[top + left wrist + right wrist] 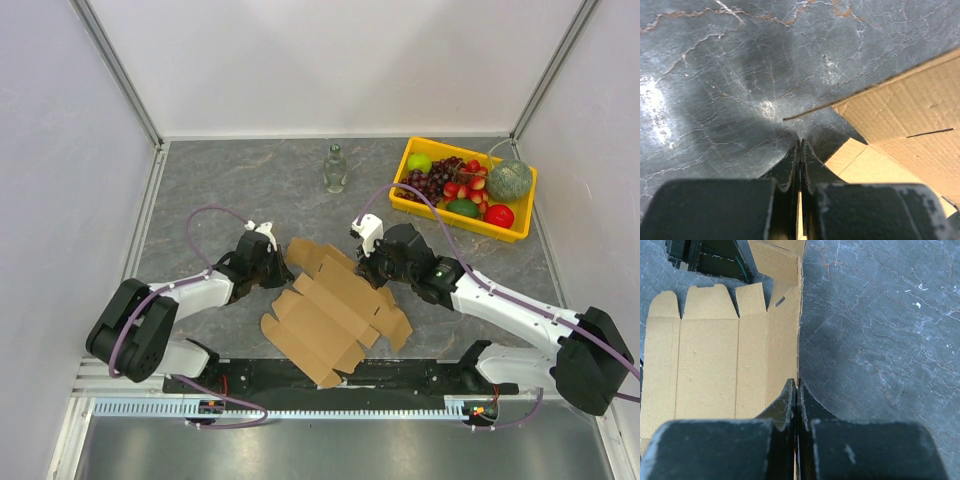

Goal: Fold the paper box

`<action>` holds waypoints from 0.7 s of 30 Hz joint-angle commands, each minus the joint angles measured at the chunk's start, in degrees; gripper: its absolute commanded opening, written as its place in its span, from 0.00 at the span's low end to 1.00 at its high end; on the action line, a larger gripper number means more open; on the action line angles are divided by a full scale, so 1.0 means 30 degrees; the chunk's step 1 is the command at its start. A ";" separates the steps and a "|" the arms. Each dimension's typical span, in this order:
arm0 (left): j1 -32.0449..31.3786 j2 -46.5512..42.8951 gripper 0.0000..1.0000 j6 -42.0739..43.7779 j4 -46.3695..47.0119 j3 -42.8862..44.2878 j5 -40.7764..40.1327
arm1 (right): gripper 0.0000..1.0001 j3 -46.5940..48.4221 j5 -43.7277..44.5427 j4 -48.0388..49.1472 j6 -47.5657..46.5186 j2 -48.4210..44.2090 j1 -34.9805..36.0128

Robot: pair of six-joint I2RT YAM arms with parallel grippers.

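At the near centre of the table (250, 180), the left gripper (800, 142) has its two fingers pressed together, and a thin tan sliver of cardboard shows through the seam between them. The right gripper (796, 382) is likewise closed; a cardboard edge runs straight into the seam of its fingers. Only the right gripper pinches the paper box (335, 310), at its far right side; the left is shut on nothing, just beside the sheet's left side. The paper box is an unfolded die-cut sheet lying mostly flat between the two arms, with panels, creases and tabbed flaps visible; its far flaps stand slightly raised. Well apart, at the far side of the table, stand a clear glass bottle (335, 168) and a yellow tray (430, 212) of fruit
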 commanded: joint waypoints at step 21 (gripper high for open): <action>-0.0616 -0.2236 0.02 0.0575 0.3367 -0.1441 0.2961 | 0.00 -0.0033 0.0810 0.1153 -0.0107 0.0949 0.0083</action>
